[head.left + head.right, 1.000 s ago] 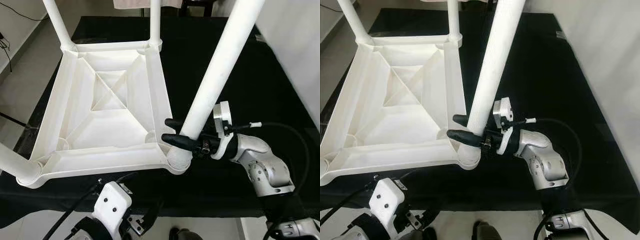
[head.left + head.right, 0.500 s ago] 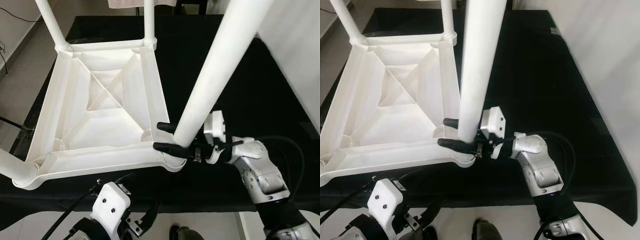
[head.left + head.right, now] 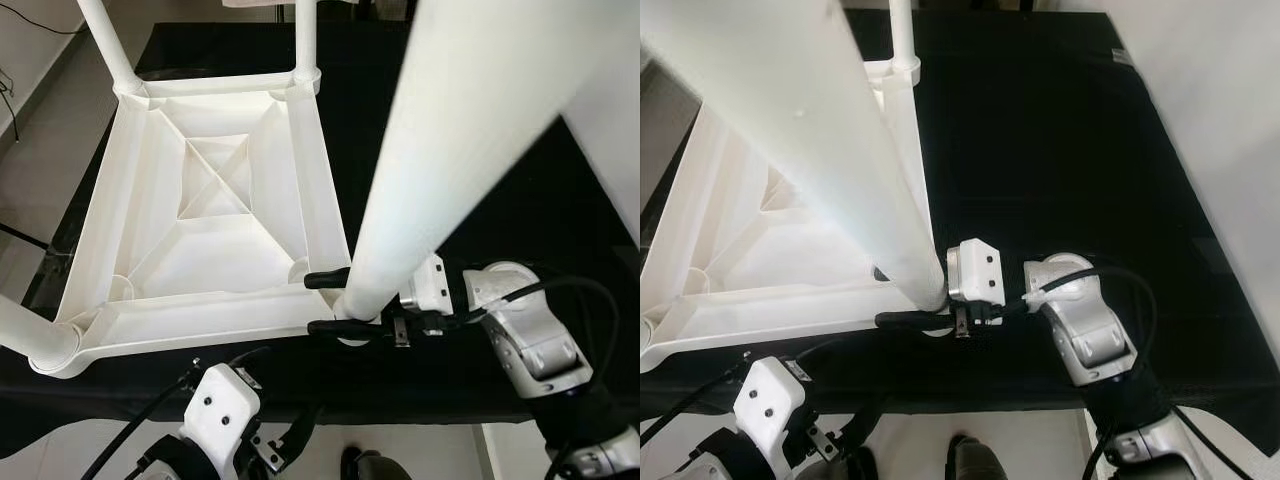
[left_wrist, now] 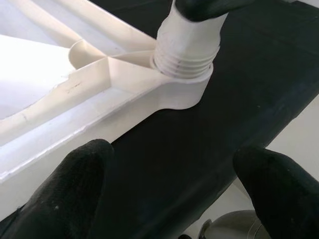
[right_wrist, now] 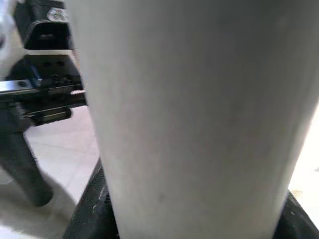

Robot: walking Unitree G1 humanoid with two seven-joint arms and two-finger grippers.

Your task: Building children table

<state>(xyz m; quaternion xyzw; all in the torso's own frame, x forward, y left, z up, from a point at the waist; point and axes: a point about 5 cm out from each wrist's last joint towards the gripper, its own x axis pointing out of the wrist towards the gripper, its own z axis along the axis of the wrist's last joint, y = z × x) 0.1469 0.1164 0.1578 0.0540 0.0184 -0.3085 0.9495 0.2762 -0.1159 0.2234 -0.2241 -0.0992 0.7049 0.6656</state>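
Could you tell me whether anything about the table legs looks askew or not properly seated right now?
Yes: the near-right leg, gripped by the right hand, leans toward the camera, and its screw thread is exposed above the corner socket, so it looks not fully screwed in.

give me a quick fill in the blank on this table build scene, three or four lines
1. The right end effector grips a white plastic ____ near its threaded end.
2. The upturned white plastic tabletop lies on a ____ cloth.
3. The leg's base sits at the tabletop's ____ socket.
4. The left end effector's fingers are ____.

Missing words: leg; black; corner; open
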